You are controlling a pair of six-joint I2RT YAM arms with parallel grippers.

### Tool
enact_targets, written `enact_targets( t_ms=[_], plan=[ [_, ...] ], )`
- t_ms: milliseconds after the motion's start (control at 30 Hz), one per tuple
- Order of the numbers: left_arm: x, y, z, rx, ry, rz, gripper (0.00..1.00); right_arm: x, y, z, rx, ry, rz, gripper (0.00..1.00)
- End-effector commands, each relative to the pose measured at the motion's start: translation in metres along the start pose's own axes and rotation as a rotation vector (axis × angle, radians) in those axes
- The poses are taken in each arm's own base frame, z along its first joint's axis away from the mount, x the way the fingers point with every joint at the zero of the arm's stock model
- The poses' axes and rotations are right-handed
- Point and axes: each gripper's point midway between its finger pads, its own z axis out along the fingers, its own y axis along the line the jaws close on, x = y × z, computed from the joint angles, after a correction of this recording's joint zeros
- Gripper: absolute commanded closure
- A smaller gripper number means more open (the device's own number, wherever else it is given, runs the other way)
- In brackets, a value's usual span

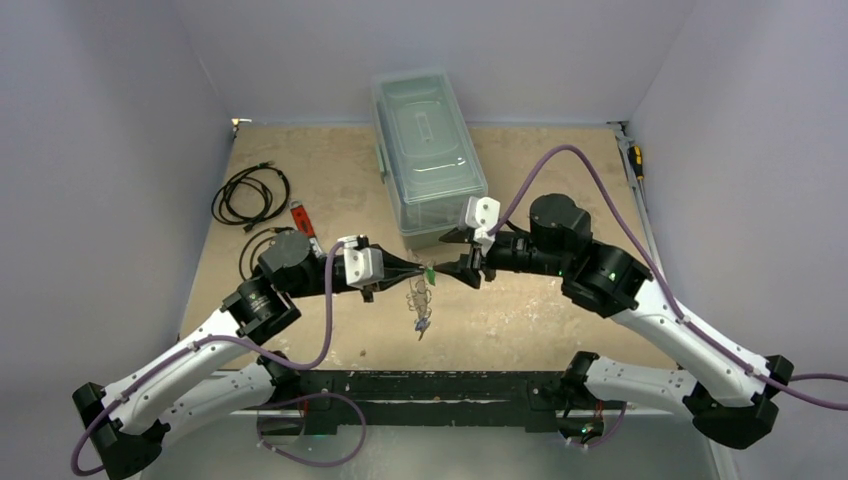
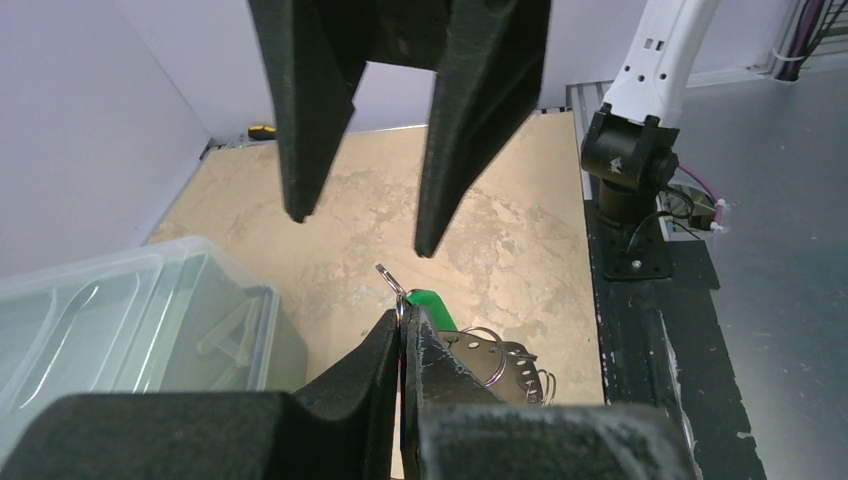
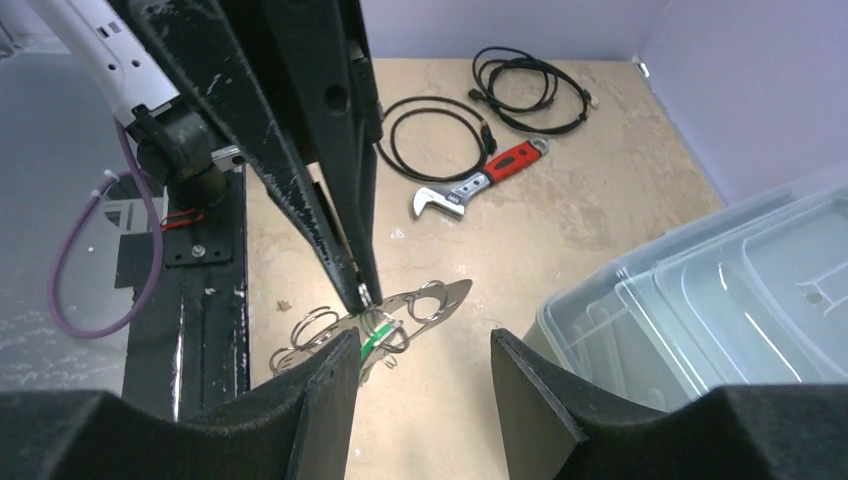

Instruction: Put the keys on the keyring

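Observation:
My left gripper (image 1: 416,268) is shut on a small wire ring (image 2: 393,280) of the keyring (image 2: 492,356), which it holds up above the table. The keyring's flat silvery band (image 3: 432,300) hangs below the pinch with more wire rings along it. A green key (image 3: 374,340) dangles right at the left fingertips (image 3: 364,292). In the top view a small bluish key (image 1: 421,326) seems to hang at the bottom of the keyring. My right gripper (image 3: 425,372) faces the left one, open, with nothing between its fingers; the green key (image 2: 433,305) is just off its left finger.
A clear lidded plastic box (image 1: 425,150) stands behind the grippers. Black coiled cables (image 1: 250,195) and a red-handled wrench (image 3: 482,180) lie at the left. A yellow-handled screwdriver (image 1: 635,160) lies along the right wall. The black base rail (image 1: 440,385) runs along the near edge.

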Motion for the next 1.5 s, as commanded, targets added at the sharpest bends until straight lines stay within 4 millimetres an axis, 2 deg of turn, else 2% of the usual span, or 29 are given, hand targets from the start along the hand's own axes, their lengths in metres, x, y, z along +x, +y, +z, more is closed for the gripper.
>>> enact_targets(
  t_ms=[0, 267, 600, 833, 1067, 1233, 1467],
  plan=[
    [-0.015, -0.007, -0.004, 0.039, -0.046, 0.033, 1.00, -0.023, -0.004, -0.005, -0.021, -0.006, -0.017, 0.47],
    [-0.017, -0.009, -0.005, 0.049, -0.048, 0.037, 1.00, -0.014, 0.011, 0.001, -0.159, 0.076, 0.002, 0.62],
    [-0.017, -0.012, -0.007, 0.057, -0.052, 0.041, 1.00, -0.008, 0.011, 0.001, -0.252, 0.130, 0.032, 0.61],
    [-0.015, -0.013, -0.006, 0.063, -0.048, 0.038, 1.00, -0.006, 0.017, 0.009, -0.317, 0.137, 0.047, 0.66],
    [-0.015, -0.013, -0.007, 0.062, -0.049, 0.038, 1.00, -0.005, 0.019, 0.012, -0.345, 0.141, 0.055, 0.77],
    [-0.016, -0.010, -0.007, 0.046, -0.049, 0.038, 1.00, -0.002, 0.020, 0.012, -0.349, 0.145, 0.060, 0.96],
    [-0.017, 0.001, -0.008, -0.022, -0.046, 0.028, 1.00, 0.004, 0.022, 0.009, -0.332, 0.134, 0.066, 1.00]
  ],
)
